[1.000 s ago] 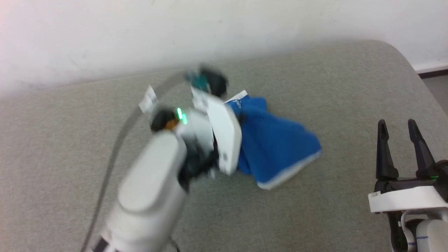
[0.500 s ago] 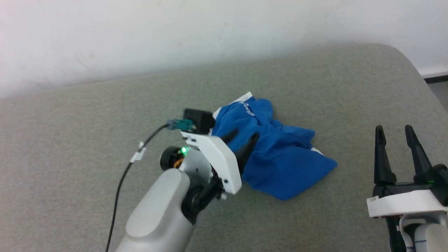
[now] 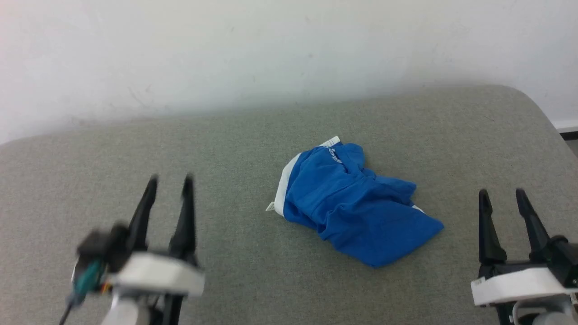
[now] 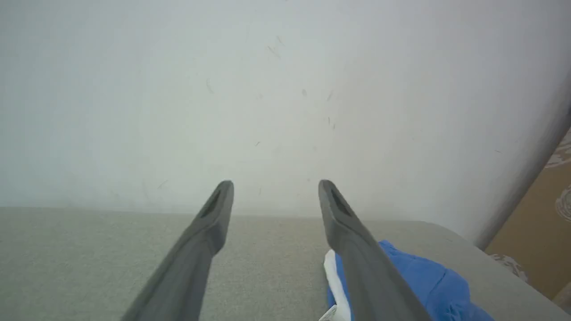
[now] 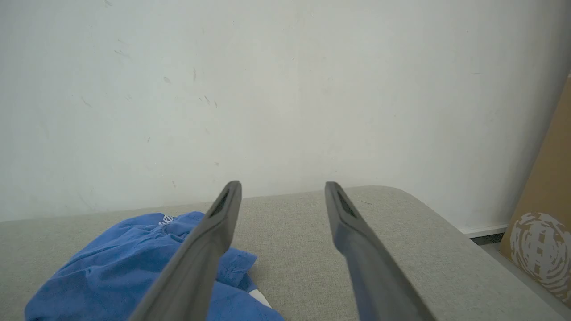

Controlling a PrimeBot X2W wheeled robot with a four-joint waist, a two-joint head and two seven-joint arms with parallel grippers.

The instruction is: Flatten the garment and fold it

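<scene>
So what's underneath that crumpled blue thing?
The blue garment lies crumpled on a grey fabric-covered surface, which shows all around it. Whatever sits beneath its folds is covered, so I cannot tell.

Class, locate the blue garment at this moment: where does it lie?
In the head view the garment lies crumpled on the grey cushion, right of centre, between the left gripper and right gripper, touching neither.

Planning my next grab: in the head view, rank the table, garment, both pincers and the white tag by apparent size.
1. table
2. garment
3. left pincer and right pincer: these look alike, so they are unranked. Being close to the camera makes them look bigger.
4. tag, at the garment's left edge
</scene>
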